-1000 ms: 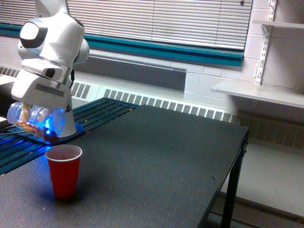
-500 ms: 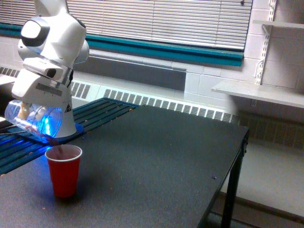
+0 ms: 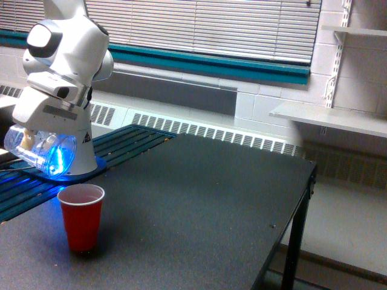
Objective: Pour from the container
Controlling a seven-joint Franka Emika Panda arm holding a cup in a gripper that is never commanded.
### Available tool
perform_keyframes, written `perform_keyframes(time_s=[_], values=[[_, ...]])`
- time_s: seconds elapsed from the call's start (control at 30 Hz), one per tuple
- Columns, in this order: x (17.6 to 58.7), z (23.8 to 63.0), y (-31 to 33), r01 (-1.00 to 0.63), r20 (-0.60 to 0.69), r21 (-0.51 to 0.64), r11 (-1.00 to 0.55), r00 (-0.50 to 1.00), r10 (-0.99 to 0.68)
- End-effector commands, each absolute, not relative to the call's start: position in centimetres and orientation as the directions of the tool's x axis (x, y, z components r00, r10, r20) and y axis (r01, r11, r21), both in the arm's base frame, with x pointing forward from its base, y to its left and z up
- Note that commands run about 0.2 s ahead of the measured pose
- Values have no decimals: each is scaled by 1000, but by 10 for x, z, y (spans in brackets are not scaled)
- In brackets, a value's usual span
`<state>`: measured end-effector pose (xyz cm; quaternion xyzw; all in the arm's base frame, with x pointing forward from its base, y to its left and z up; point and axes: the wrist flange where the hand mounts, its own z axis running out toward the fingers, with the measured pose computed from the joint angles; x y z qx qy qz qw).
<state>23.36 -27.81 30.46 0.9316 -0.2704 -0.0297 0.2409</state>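
Pincer mostly hidden under the white arm, pinching the container. Held tipped on its side, far left, just above and behind the red cup on the table. Looks nearly empty, so probably late in the pour. Next: tip back upright. One container, one red cup, one arm.

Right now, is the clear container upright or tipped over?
Tipped. The container lies nearly on its side in the gripper, mouth slanting down toward the red cup. No brown bits show inside.
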Motion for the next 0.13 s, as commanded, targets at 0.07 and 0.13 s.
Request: perform_keyframes(time_s=[0.07, 0.13], values=[[237, 306, -273, -489, 81, 447, -749, 856, -511], [237, 306, -272, -491, 81, 441, -752, 856, -511]])
